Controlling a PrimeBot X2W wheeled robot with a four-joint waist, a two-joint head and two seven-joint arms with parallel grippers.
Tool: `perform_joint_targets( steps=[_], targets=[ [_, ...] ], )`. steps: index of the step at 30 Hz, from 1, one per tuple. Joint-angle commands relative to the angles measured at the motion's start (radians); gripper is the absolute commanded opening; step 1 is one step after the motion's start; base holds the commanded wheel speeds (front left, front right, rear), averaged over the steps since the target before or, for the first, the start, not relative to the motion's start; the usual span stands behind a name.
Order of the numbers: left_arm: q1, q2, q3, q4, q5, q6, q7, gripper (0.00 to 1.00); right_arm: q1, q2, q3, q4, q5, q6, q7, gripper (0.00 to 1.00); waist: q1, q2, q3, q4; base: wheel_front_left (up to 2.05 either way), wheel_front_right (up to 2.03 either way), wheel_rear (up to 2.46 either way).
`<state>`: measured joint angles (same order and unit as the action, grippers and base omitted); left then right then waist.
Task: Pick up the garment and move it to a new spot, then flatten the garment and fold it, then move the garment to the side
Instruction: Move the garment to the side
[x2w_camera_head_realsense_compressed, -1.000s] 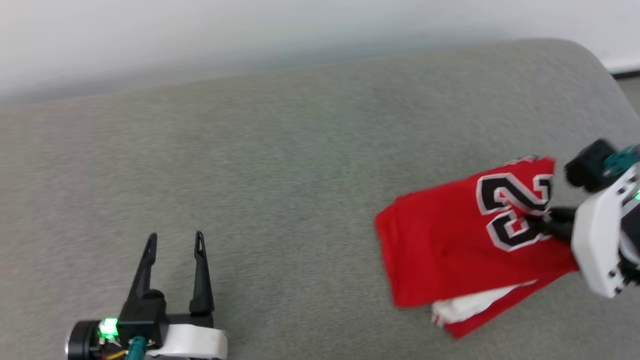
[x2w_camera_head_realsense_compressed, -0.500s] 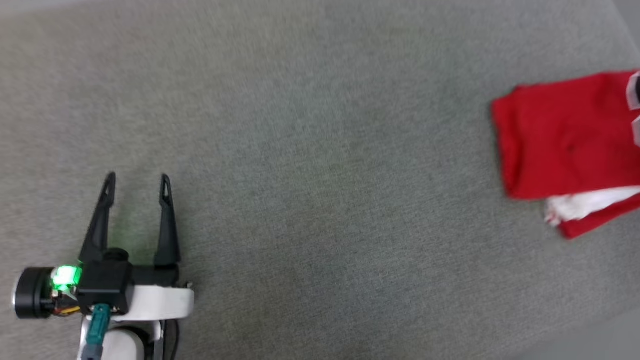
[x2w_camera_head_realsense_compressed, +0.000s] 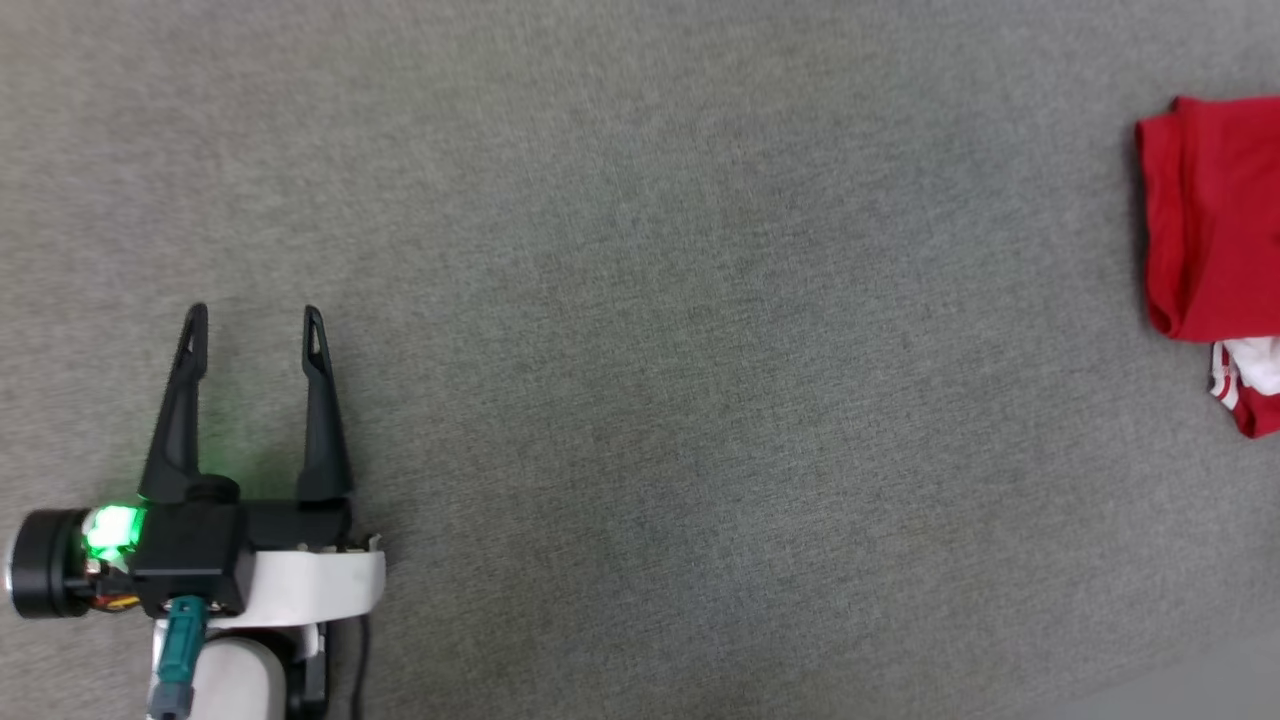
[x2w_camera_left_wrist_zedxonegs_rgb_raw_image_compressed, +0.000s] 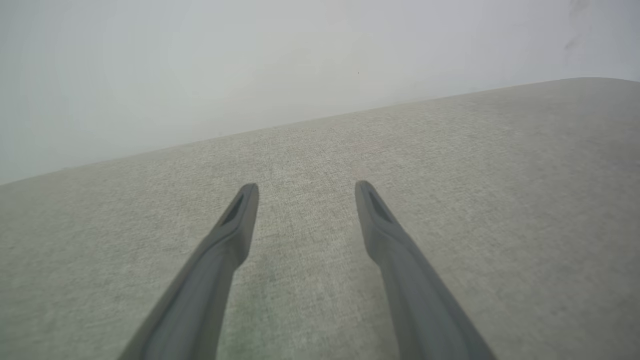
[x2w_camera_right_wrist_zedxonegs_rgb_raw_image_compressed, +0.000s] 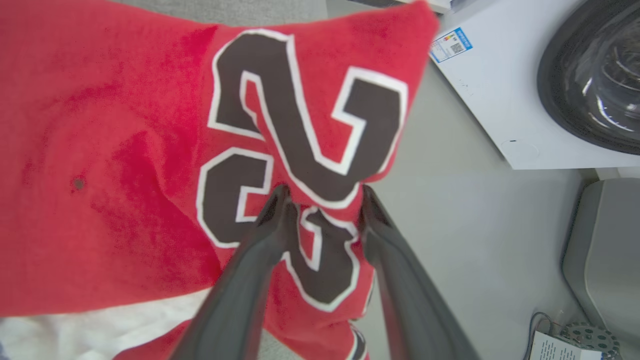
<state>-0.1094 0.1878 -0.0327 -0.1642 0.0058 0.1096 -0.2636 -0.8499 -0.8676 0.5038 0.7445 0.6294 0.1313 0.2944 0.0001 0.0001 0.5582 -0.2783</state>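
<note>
i opened the right claw (x2w_camera_right_wrist_zedxonegs_rgb_raw_image_compressed: 325, 192) astride the garment (x2w_camera_right_wrist_zedxonegs_rgb_raw_image_compressed: 125, 150), judging it parked near the surface's (x2w_camera_head_realsense_compressed: 640, 400) right edge, while the left claw (x2w_camera_head_realsense_compressed: 252, 325) gaped idle.

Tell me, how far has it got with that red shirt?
Folding looks done: the garment lies folded in a compact stack at the right edge of the grey surface. In hand: the right gripper, fingers parted, straddles the printed number, apparently letting go. The left gripper sits open, well apart. Left: probably just withdrawing the right arm.
</note>
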Motion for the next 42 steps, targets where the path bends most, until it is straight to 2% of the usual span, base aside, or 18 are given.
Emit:
perform_joint_targets(
  steps=[1,7,10,12,13,14,15,18,19,24,28,34,42],
  targets=[
    [0.008,-0.005,-0.007,0.006,-0.004,0.003,-0.001,1.00,-0.015,-0.002,-0.015,0.020,-0.023,-0.001,-0.023,1.00,-0.0001,-0.0001,-0.041,0.022,0.00,0.00,0.00],
    [0.056,-0.040,-0.025,0.030,-0.018,0.016,-0.002,1.00,-0.019,0.020,-0.096,0.091,-0.180,-0.001,-0.211,1.00,-0.0001,-0.0001,-0.168,0.064,0.00,0.00,0.00],
    [0.088,-0.056,-0.025,0.039,-0.024,0.024,-0.002,1.00,-0.023,0.023,-0.150,0.087,-0.293,-0.001,-0.344,1.00,-0.0001,-0.0001,-0.225,0.086,0.00,0.00,0.00],
    [0.108,-0.061,-0.024,0.047,-0.027,0.028,-0.002,1.00,-0.021,0.058,-0.210,0.079,-0.351,-0.001,-0.431,1.00,-0.0001,-0.0001,-0.259,0.101,0.00,0.00,0.00],
    [0.125,-0.066,-0.025,0.055,-0.028,0.029,-0.002,1.00,-0.007,0.084,-0.278,0.069,-0.413,-0.001,-0.496,1.00,-0.0001,-0.0001,-0.290,0.119,0.00,0.00,0.00],
    [0.133,-0.070,-0.023,0.057,-0.030,0.033,-0.002,1.00,0.004,0.103,-0.308,0.056,-0.441,-0.001,-0.513,1.00,-0.0001,-0.0001,-0.303,0.126,0.00,0.00,0.00],
    [0.143,-0.077,-0.026,0.063,-0.031,0.030,-0.002,1.00,0.028,0.156,-0.382,0.021,-0.488,-0.001,-0.539,1.00,-0.0001,-0.0001,-0.330,0.146,0.00,0.00,0.00],
    [0.163,-0.084,-0.026,0.073,-0.035,0.030,-0.002,1.00,0.075,0.252,-0.482,-0.081,-0.538,-0.001,-0.556,1.00,-0.0001,-0.0001,-0.362,0.169,0.00,0.00,0.00],
    [0.173,-0.087,-0.024,0.082,-0.035,0.028,-0.002,1.00,0.120,0.309,-0.527,-0.179,-0.564,-0.001,-0.559,1.00,-0.0001,-0.0001,-0.380,0.185,0.00,0.00,0.00],
    [0.197,-0.091,-0.011,0.096,-0.044,0.019,-0.002,1.00,0.284,0.471,-0.576,-0.469,-0.591,-0.001,-0.558,1.00,-0.0001,-0.0001,-0.415,0.213,0.00,0.00,0.00],
    [0.211,-0.097,-0.008,0.114,-0.049,0.010,-0.002,1.00,0.409,0.586,-0.579,-0.610,-0.578,-0.001,-0.559,1.00,-0.0001,-0.0001,-0.436,0.231,0.00,0.00,0.00],
    [0.214,-0.112,-0.022,0.141,-0.053,-0.004,-0.002,1.00,0.618,0.724,-0.577,-0.697,-0.555,-0.001,-0.559,1.00,-0.0001,-0.0001,-0.464,0.269,0.00,0.00,0.00],
    [0.228,-0.120,-0.030,0.161,-0.049,-0.020,-0.002,1.00,0.804,0.781,-0.569,-0.692,-0.501,-0.001,-0.559,1.00,-0.0001,-0.0001,-0.497,0.298,0.00,0.00,0.00]
  ],
)
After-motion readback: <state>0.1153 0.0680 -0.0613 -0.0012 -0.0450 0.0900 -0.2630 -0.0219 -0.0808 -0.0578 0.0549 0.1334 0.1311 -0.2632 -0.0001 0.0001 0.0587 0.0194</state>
